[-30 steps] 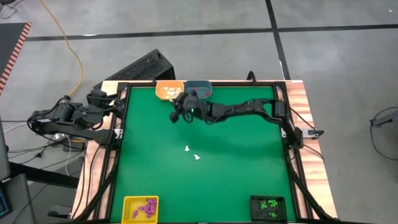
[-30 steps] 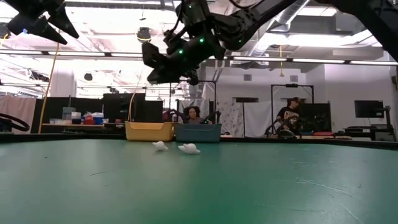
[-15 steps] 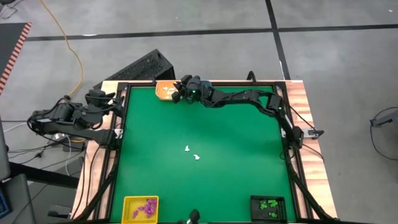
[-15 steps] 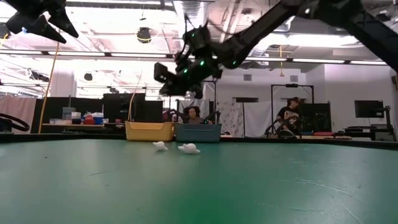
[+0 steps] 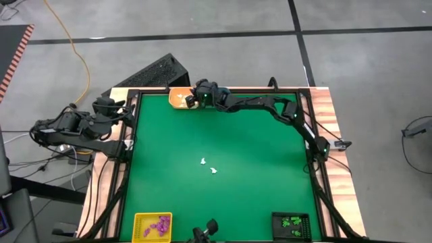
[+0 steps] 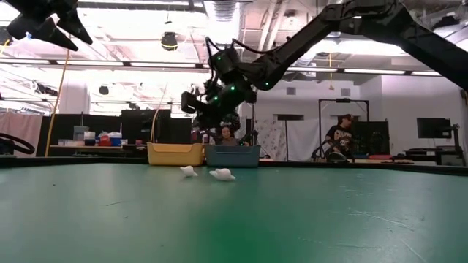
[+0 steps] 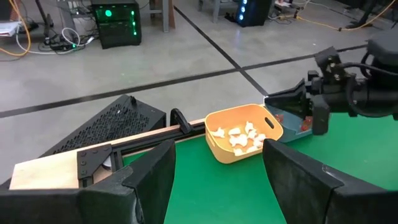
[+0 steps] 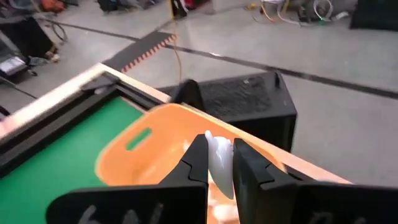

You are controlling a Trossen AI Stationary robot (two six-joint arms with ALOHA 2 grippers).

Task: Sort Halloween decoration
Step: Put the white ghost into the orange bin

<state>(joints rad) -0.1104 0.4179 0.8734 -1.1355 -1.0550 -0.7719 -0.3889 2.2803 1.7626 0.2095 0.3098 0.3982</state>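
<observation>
Green felt covers the worktop [image 5: 223, 145], framed in black rails. At its far edge the right pincer [image 8: 214, 163] hangs above the orange tray [image 8: 158, 146], closed on a white trinket [image 8: 219, 162]. Two more white trinkets [image 5: 208, 166] lie mid-worktop; purple ones fill the yellow tray [image 5: 152, 225], green ones the black tray [image 5: 291, 222]. The left pincer [image 7: 214, 168] waits off the left edge, fingers spread wide.

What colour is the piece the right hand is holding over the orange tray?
White. The trinket pinched in the right hand shows best in the right wrist view.
</observation>
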